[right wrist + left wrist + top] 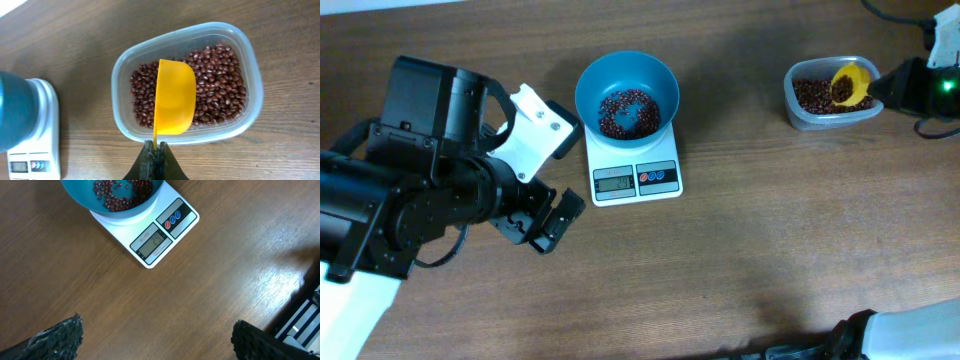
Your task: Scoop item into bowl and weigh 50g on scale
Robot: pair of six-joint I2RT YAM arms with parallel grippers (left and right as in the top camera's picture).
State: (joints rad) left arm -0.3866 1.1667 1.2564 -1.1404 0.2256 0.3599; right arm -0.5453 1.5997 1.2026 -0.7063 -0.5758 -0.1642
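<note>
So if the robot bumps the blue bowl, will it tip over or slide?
Probably slide first: the bowl just rests on the smooth scale. It looks like light plastic, wider at the rim than its base, so a push high up might tip it. The beans inside should steady it.

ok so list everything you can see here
table: one, brown wood, under everything
scale: one, white, middle of the table
bowl: one, teal, on the scale
tub: one, clear, right side of the table
beans: many, dark red-brown, some in the bowl, more in the tub
scoop: one, yellow-orange, over the tub
left pincer: one, black, open and empty, near the scale
right pincer: one, black, shut on the scoop
</note>
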